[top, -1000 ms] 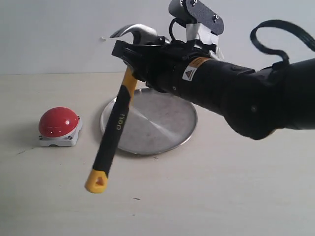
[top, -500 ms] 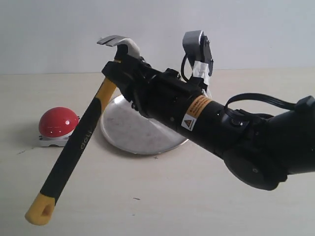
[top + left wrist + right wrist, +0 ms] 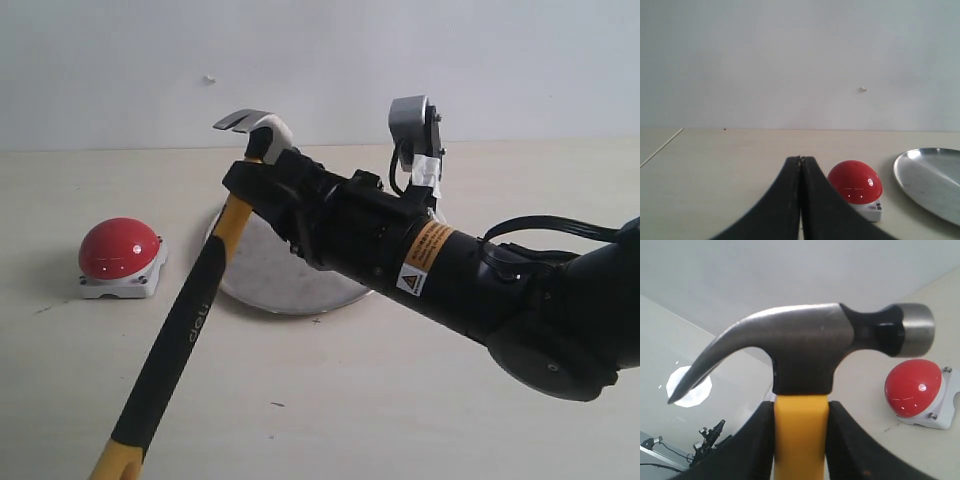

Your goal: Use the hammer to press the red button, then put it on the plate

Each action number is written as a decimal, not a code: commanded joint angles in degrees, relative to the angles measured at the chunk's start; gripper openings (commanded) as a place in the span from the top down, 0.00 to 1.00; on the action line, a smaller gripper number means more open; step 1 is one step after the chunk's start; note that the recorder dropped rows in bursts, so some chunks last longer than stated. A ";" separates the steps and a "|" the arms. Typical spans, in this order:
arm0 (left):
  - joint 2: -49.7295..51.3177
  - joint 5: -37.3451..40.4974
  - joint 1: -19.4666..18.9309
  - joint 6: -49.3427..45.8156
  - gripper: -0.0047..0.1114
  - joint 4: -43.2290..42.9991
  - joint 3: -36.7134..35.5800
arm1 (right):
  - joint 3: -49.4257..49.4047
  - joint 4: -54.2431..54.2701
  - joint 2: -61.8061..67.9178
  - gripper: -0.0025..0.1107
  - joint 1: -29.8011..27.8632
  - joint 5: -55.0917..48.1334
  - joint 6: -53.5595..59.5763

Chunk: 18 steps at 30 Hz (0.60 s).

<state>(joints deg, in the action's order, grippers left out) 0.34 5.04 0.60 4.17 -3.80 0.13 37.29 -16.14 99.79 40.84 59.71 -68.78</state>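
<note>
Glossy black arm [image 3: 480,290] and end effector [image 3: 258,190] carry an orange warning label [image 3: 428,246], looped cable [image 3: 540,223], grey camera [image 3: 410,116].

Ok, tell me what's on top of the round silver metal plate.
Nothing rests on the visible part of the round silver metal plate. The black right arm, holding the yellow-and-black claw hammer, covers the rest.

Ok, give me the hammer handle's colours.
The hammer handle is yellow at both ends, black between; the exterior view shows it best.

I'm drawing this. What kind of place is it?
Probably a robot lab bench: pale tabletop, plain white wall, a black robot arm holding a yellow-and-black claw hammer, a glossy red dome button.
</note>
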 commanded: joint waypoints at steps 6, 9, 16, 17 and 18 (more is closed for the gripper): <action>-0.34 -0.33 -0.08 0.54 0.96 -0.13 -0.13 | 0.13 -3.05 -0.65 0.98 -0.37 5.57 -3.96; -0.34 -3.65 -0.08 1.73 0.96 -0.02 -0.13 | 0.13 -3.09 -0.65 0.98 -0.37 6.48 -4.90; -0.34 -10.44 -0.08 21.25 0.96 -0.01 -0.13 | 0.13 -3.29 -0.65 0.98 -0.37 6.76 -4.94; -0.34 -12.65 -0.08 21.61 0.96 -0.01 -0.13 | 0.13 -3.29 -0.65 0.98 -0.37 6.76 -4.94; -0.34 -14.89 -0.08 21.62 0.96 -0.01 -0.13 | 0.13 -3.29 -0.65 0.98 -0.37 6.76 -4.94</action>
<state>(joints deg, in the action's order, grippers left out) 0.34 -4.24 0.60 23.29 -3.80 0.13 37.29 -19.39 99.82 40.82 61.59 -73.63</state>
